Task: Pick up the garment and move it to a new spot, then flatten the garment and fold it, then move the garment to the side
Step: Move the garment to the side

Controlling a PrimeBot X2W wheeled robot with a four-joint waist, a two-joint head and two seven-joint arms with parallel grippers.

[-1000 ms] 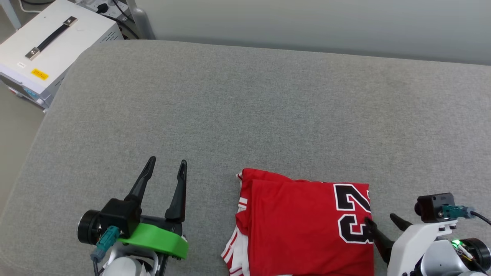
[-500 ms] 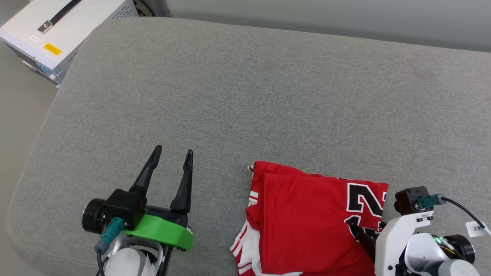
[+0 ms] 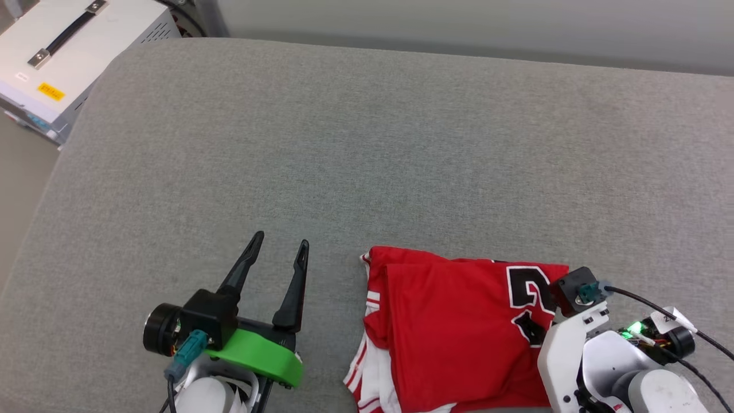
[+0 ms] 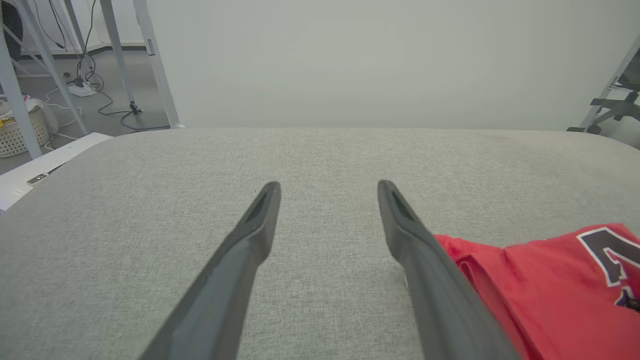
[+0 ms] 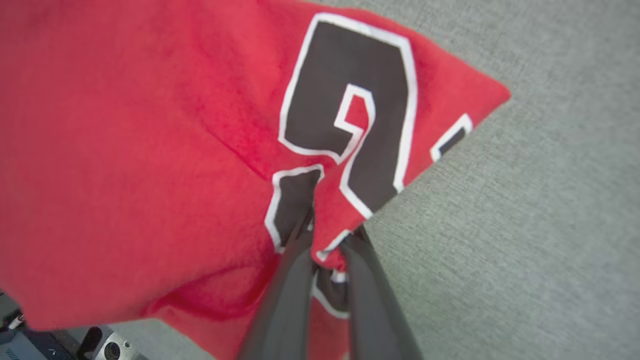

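right claw (image 5: 330, 240) is clamping the folded red shirt (image 3: 453, 327) by its numbered edge; left claw (image 3: 279, 242) is hovering, fingers apart, over the grey cushion (image 3: 367, 143).

Head overhead, wrists low, garment (image 3: 453, 332) shared

You've got the left gripper (image 4: 327, 192) spread wide over grey cushion (image 4: 150, 225), red garment (image 4: 550, 285) just beside right finger, btw.

Soft even light, blurry right-wrist close-up
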